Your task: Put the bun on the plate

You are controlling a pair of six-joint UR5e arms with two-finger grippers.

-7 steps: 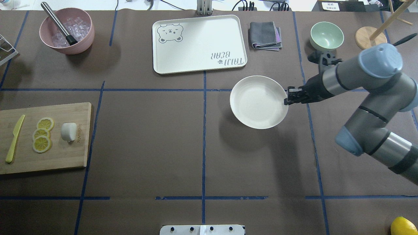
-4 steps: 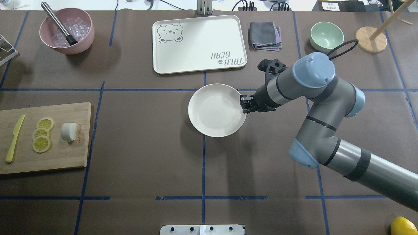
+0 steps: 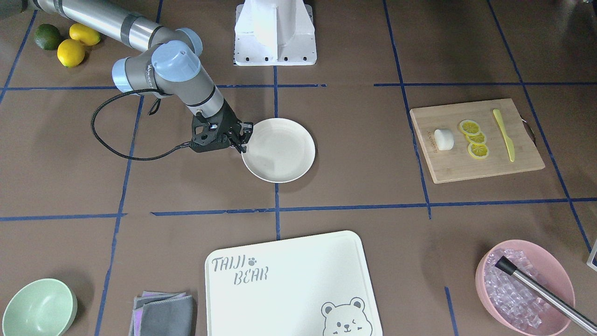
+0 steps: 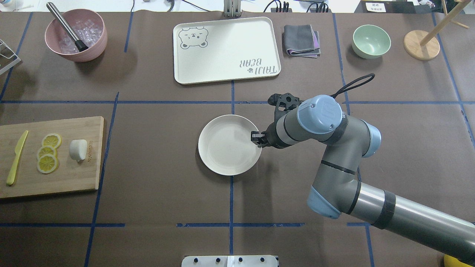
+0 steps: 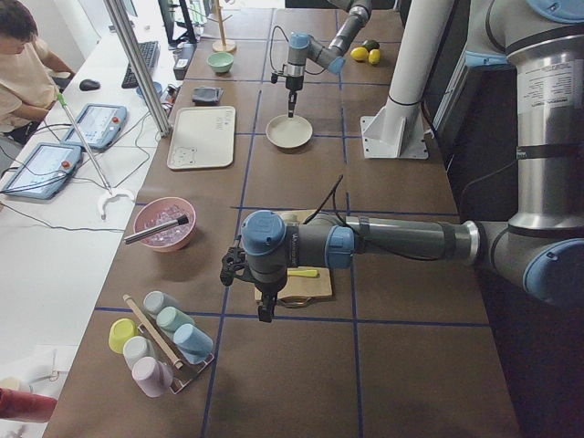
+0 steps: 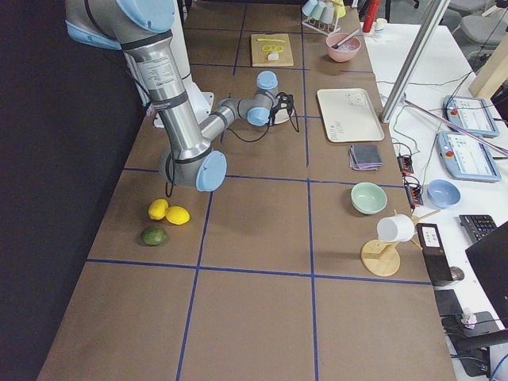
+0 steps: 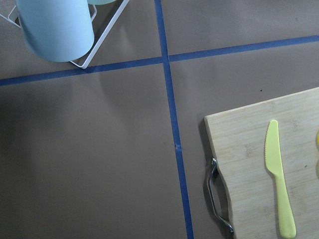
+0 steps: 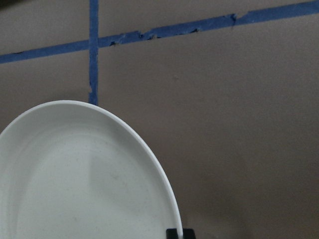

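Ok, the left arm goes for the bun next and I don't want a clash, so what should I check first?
1. Round cream-white plate empty: ok.
2. Right gripper clear of the plate: not ok, shut on its rim.
3. Small white steamed bun uncovered on the bamboo cutting board: ok.
4. Bun apart from the yellow lemon slices: ok, a gap shows.
5. Bun in the left wrist view: not ok, only the board's handle end and the yellow plastic knife show.
6. Left gripper open: ok.
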